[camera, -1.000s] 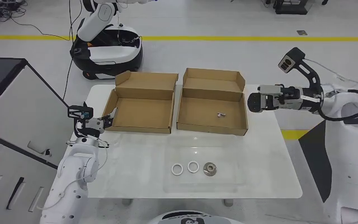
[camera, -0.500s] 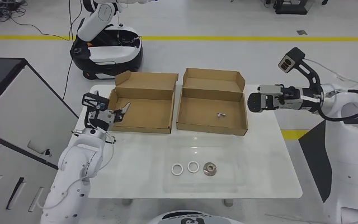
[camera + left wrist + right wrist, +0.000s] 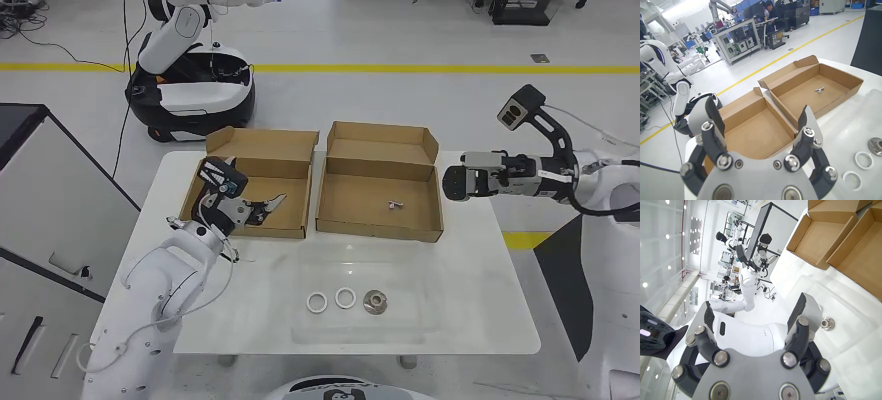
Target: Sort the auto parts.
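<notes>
— Swinging inward from the table's edge, the left gripper [image 3: 268, 204] is now hovering over the left box [image 3: 240, 192], jaws spread, empty.
— The right gripper [image 3: 447, 184]?
— Hanging agape beside the right box [image 3: 360, 210], where a bolt [image 3: 394, 204] is lying. Two rings [image 3: 318, 301] and a flange [image 3: 376, 300] are sitting on the white table [image 3: 480, 290]; a yellow line [image 3: 400, 68] is crossing the floor behind.

- Far half of table [image 3: 480, 300]: left box [image 3: 275, 183] and right box [image 3: 355, 200], side by side.
- In right box: bolt [image 3: 394, 204].
- Before the boxes, 1 row: 2 rings [image 3: 317, 302], then hub [image 3: 376, 300] to their right.

2 white rings [image 3: 309, 302], metal flange [image 3: 376, 300] in row; bolt [image 3: 394, 204] in box [image 3: 355, 205].
</notes>
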`<action>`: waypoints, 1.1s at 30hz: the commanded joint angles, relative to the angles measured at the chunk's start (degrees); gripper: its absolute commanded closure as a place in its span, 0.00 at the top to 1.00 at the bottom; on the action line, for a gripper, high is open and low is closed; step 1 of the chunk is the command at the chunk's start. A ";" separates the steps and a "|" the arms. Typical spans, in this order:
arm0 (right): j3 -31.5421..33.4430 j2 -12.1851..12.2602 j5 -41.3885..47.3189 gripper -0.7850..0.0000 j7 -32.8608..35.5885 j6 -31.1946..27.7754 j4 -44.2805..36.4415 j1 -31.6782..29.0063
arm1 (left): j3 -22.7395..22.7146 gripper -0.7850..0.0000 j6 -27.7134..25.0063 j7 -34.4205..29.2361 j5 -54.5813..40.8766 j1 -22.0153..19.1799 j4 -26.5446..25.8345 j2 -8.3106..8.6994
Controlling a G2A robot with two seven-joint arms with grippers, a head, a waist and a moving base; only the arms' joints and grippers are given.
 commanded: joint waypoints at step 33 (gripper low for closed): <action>0.00 0.00 0.00 1.00 0.00 0.00 0.00 0.00 | 5.18 1.00 -3.51 -11.01 -3.82 -8.69 -0.18 -0.41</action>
